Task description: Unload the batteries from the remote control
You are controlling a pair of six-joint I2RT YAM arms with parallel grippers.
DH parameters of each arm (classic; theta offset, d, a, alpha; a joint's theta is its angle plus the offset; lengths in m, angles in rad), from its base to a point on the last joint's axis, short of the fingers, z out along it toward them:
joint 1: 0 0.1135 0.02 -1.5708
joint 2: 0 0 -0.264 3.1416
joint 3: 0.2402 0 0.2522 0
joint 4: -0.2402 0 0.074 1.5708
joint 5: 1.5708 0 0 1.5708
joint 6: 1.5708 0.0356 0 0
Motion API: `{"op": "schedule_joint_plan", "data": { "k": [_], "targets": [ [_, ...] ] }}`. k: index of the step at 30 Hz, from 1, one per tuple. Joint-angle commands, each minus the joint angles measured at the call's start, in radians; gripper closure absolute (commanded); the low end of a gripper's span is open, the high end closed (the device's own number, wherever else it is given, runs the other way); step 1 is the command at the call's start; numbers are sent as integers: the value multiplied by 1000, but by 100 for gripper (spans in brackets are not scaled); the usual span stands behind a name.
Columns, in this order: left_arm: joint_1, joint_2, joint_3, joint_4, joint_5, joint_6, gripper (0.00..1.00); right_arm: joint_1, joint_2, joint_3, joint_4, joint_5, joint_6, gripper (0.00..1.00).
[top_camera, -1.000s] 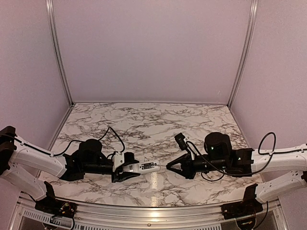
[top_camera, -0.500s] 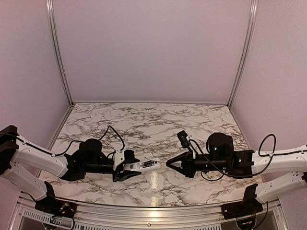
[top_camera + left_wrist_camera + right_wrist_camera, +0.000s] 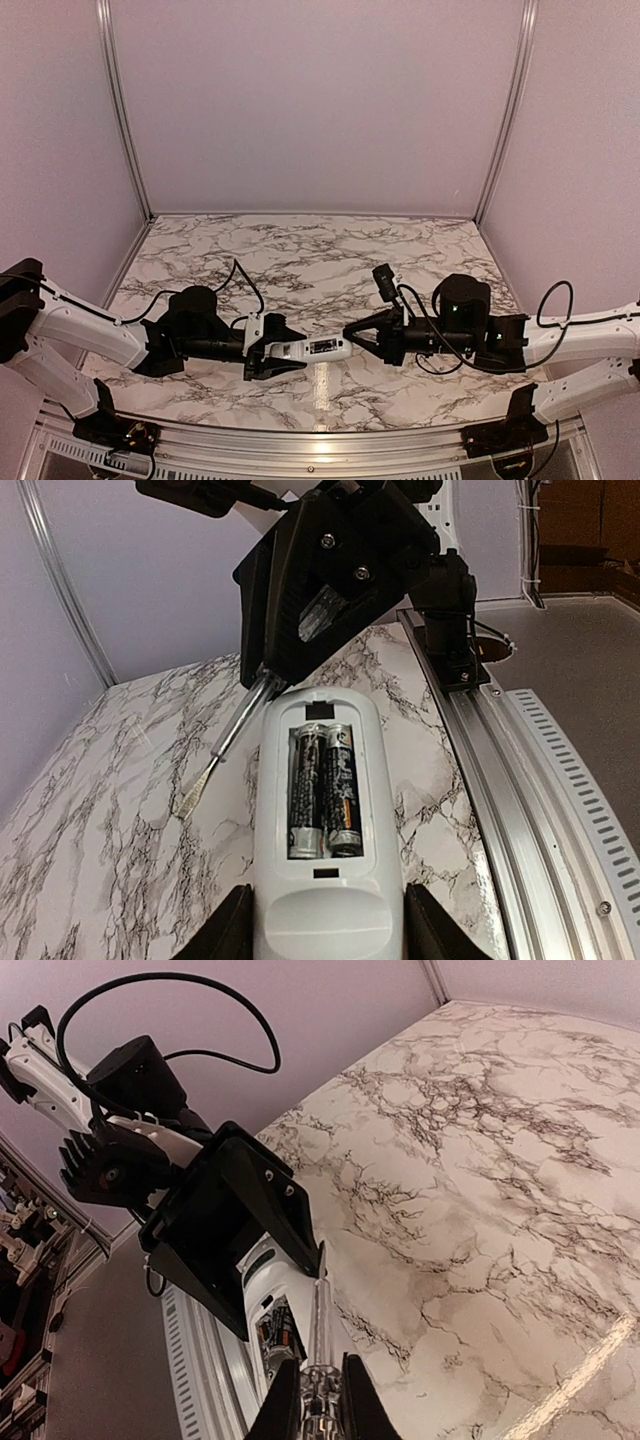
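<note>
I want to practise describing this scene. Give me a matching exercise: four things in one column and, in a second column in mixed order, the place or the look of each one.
Column 1
1. batteries
2. remote control
3. screwdriver
4. table

Column 2
A. white marble pattern with dark veins
B. clamped in the right gripper
C. lying side by side, uncovered, inside the remote control
D. held between the fingers of the left gripper

Pairs: 1-C, 2-D, 3-B, 4-A
</note>
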Motion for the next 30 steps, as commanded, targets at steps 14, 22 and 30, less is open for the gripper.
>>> {"op": "schedule_joint_plan", "data": {
  "k": [14, 22, 30],
  "targets": [
    [-1, 86, 87, -17, -98, 42, 100, -1, -105, 229, -488, 164, -37, 100],
    [-1, 108, 102, -37, -132, 53, 100, -1, -70, 330, -698, 238, -34, 100],
    [-1, 131, 114, -47, -138, 60, 100, -1, -25, 358, -743, 182, -50, 100]
  ]
}}
